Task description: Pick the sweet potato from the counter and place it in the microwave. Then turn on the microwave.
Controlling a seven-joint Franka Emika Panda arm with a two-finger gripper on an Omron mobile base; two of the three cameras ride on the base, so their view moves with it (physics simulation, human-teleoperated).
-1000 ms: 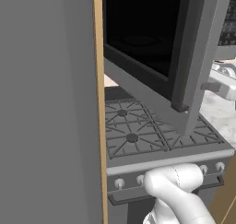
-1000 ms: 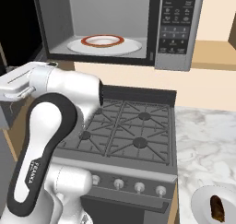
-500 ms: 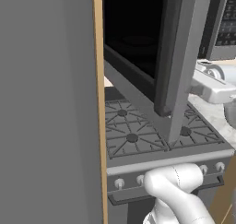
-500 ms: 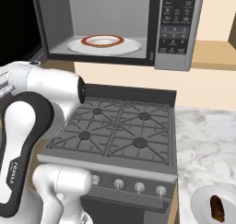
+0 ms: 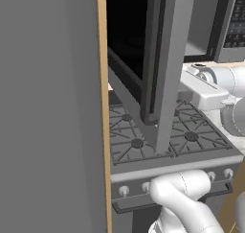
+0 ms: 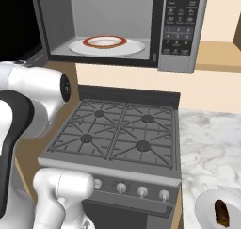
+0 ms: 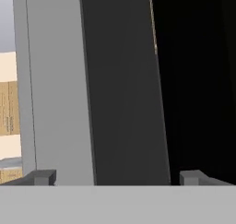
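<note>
Black-fronted microwave door swung wider.
Tool, tips apart, faces the door edge; brownish-orange sweet potato waits untouched on the worktop.

The left base view looks forward and down from behind the arm's left side, close against a grey cabinet side, past the swung-open microwave door to the stove. The right base view looks from behind the arm's right, down over the same stove and into the open microwave, with the counter at its right. The hand view sits very near the door's edge, facing along it.
</note>
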